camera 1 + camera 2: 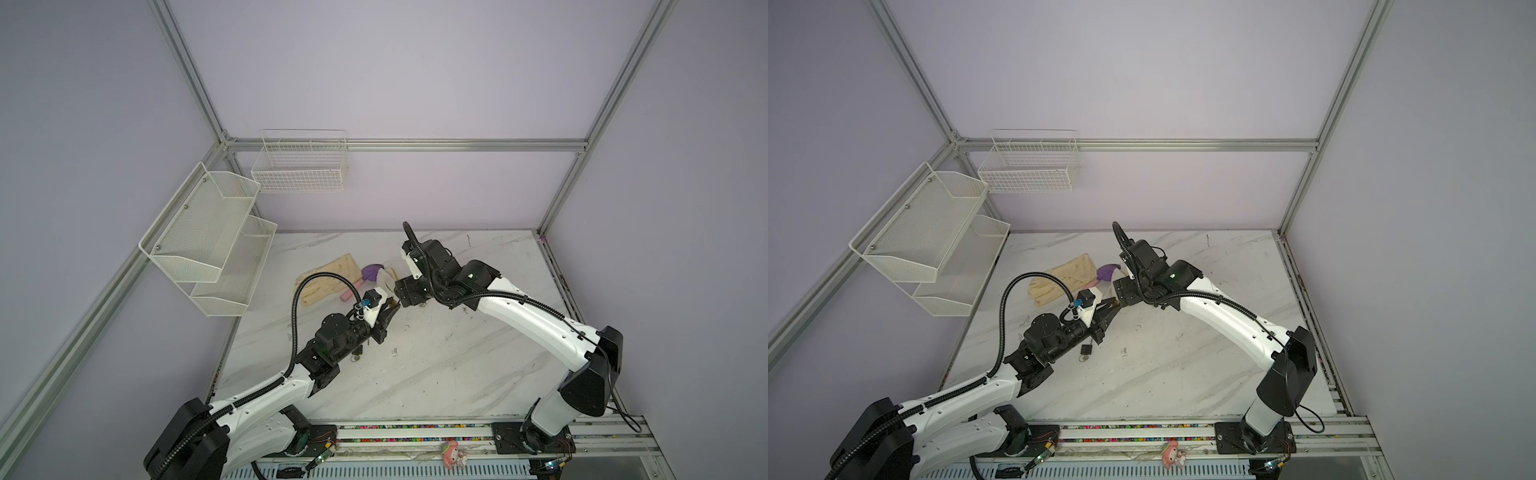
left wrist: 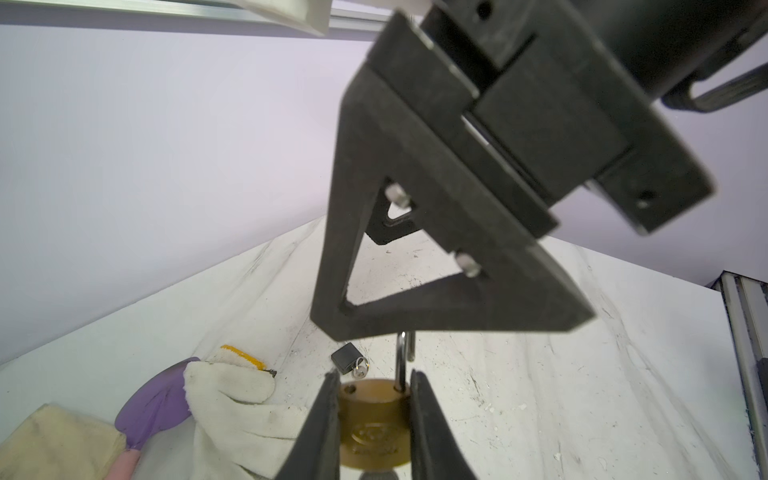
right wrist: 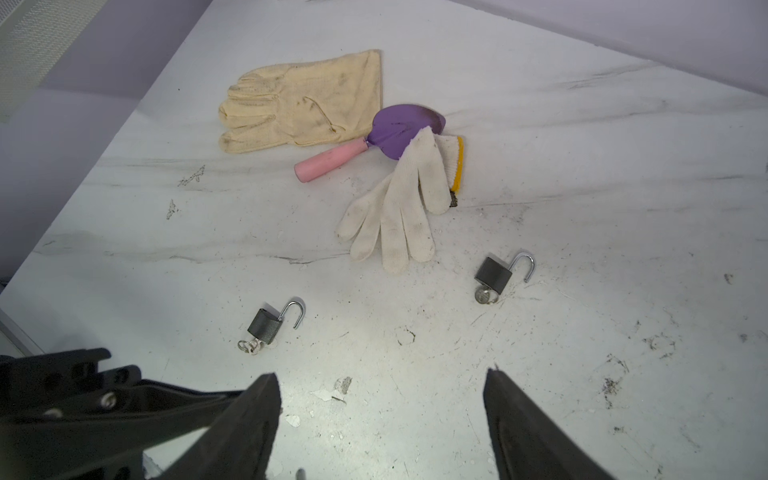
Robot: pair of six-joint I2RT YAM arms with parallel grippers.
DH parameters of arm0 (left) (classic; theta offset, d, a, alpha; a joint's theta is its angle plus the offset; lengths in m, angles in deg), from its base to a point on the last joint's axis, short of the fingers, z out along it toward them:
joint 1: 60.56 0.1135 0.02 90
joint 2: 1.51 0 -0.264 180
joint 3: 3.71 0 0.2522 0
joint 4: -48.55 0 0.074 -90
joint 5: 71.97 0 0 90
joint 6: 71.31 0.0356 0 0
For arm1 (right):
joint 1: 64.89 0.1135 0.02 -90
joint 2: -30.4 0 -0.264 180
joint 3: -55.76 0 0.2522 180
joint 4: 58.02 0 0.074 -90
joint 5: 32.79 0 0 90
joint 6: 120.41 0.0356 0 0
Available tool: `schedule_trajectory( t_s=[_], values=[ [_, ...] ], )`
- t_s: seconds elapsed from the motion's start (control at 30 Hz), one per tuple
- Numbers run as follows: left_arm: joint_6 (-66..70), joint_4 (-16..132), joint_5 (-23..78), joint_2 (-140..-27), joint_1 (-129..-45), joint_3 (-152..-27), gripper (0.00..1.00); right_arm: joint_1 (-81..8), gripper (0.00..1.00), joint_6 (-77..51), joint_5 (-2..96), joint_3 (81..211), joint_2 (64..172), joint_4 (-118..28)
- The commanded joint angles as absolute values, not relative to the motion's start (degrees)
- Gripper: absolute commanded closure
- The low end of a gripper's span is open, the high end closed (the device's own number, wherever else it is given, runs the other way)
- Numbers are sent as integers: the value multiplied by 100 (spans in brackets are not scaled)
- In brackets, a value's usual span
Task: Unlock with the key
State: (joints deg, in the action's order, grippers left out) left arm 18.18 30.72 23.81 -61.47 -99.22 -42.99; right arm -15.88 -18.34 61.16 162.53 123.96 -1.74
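Clamping the brass padlock (image 2: pixel 374 432) by its narrow sides, the left gripper (image 2: pixel 375 378) presents it shackle-first to the other arm, probably to steady the body; one leg of the shackle (image 2: pixel 401 365) is out of its hole, so this lock looks sprung; whether the grey shape at its far end is a key, I cannot tell; the right gripper (image 3: pixel 380 374) hangs just beside the shackle, jaws wide apart and empty; on the table (image 3: pixel 582 166) two small grey padlocks (image 3: pixel 266 326) (image 3: pixel 493 274) lie open with keys in them, near a white glove (image 3: pixel 399 208); beyond lie a purple trowel (image 3: pixel 399 129) and a cream glove (image 3: pixel 303 104).
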Motion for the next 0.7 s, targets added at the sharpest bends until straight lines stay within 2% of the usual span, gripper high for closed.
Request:
schedule_trajectory(
  t_s=[0.0,0.5,0.67],
  values=[
    [1948,2821,2340,-5984,-9915,-4376,100,-1659,20,-1943,6338,16382,12340,211],
    [1850,2664,2231,-6030,-9913,-4399,100,-1762,20,-1935,5597,16028,11927,108],
    [1760,2601,2198,-6081,-9915,-4413,100,-1809,20,-1855,5721,15922,11822,132]
  ],
)
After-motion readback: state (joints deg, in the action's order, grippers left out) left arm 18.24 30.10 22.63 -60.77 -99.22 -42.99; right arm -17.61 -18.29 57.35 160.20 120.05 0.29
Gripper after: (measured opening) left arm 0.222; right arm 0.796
